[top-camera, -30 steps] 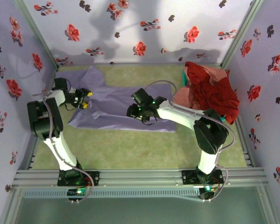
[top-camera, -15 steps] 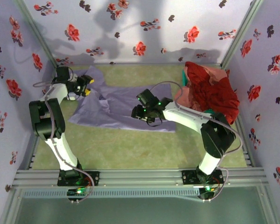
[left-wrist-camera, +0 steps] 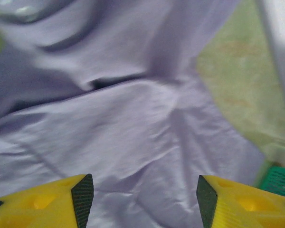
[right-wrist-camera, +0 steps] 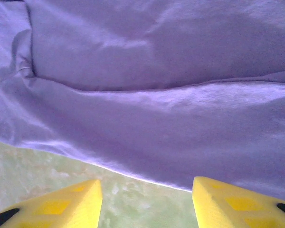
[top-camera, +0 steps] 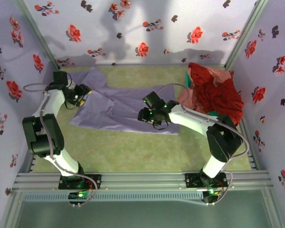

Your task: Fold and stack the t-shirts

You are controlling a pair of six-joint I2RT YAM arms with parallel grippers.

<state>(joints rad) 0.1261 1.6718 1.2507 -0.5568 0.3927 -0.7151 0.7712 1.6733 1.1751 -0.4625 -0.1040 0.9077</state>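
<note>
My left end effector (left-wrist-camera: 145, 194) hangs over the rumpled left end of a lavender shirt (top-camera: 116, 108), its yellow fingers (left-wrist-camera: 47, 202) spread apart with nothing gripped between them. The fabric below is creased and folded over itself in one dark ridge. My right end effector (right-wrist-camera: 147, 199) is likewise parted and empty. It sits low over the shirt's near hem, where the purple cloth gives way to the green desk (top-camera: 133, 152). From overhead, the lavender shirt lies spread lengthwise across the middle of the desk, wrinkled, with one sleeve trailing toward the far left corner. My two arms reach in from the near edge, one to either side of it. Off to the right, close beside the spread shirt, a red shirt (top-camera: 221, 97) is heaped on top of a pink shirt (top-camera: 185, 99). Both spill over a teal basket (left-wrist-camera: 278, 179) against the flowered wall (top-camera: 133, 28).
</note>
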